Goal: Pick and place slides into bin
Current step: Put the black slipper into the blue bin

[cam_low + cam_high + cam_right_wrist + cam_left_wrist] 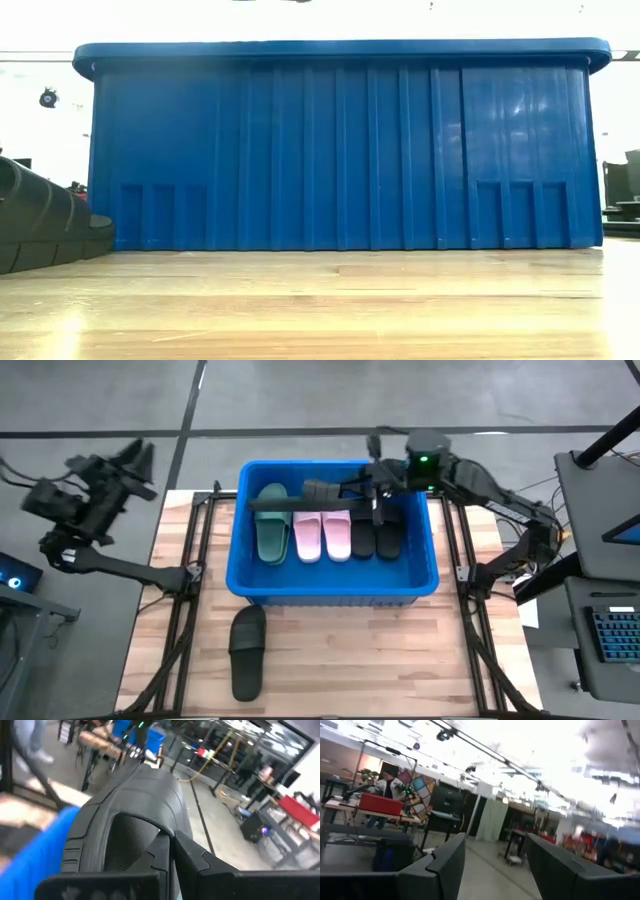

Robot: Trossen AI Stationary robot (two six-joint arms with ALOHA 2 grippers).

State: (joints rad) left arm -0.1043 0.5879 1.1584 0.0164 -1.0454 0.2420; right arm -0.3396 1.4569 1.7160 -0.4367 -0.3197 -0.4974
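Observation:
The blue bin (415,585) stands mid-table and also shows in the low view (340,150). In it lie a green slide (272,532), a pink pair (322,536) and a black pair (376,538). My right gripper (372,498) is shut on a black slide (318,492) held over the bin's far part; the slide also shows in the right wrist view (145,795). One black slide (248,652) lies sole down on the table in front of the bin. My left gripper (135,460) is open and empty, raised beyond the table's far left corner. My right gripper holds the black slide at its broad strap (150,827), the shut fingers (192,855) meeting at the strap's near edge. The fingers come level from the table's right side. The slide reaches out toward the table's left, lifted clear above the slides in the bin.
Bare wooden table lies in front of the bin on both sides of the black slide, which also shows in the low view (40,225). Black frame rails (185,610) run along the table's left and right sides. A keyboard (615,635) sits off the right edge.

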